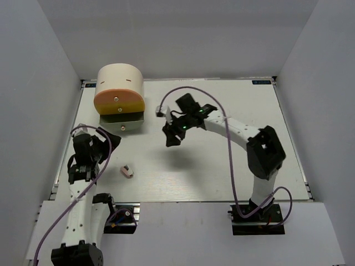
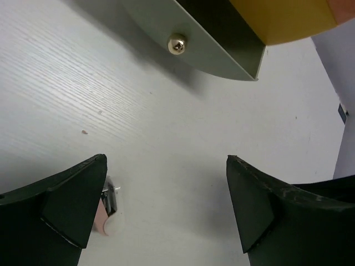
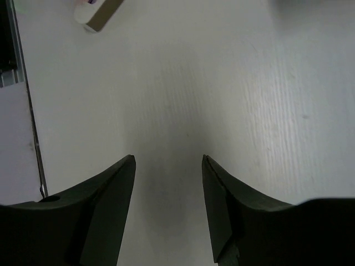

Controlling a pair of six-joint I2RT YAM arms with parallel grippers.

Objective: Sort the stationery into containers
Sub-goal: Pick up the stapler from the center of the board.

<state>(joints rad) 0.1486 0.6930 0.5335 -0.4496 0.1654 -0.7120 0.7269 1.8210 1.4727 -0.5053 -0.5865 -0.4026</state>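
Observation:
A small white-and-pink eraser lies on the white table in front of my left arm. In the left wrist view the eraser peeks out beside the left finger, down on the table and not between the jaws. My left gripper stands wide open and empty, just in front of the cream drum organizer. The organizer's lower drawer is pulled out; the orange drawer above it is shut. My right gripper hangs open and empty over mid-table, with the eraser off to its left.
Grey walls enclose the table on three sides. A metal rail marks the table's edge in the right wrist view. A purple cable loops above the right arm.

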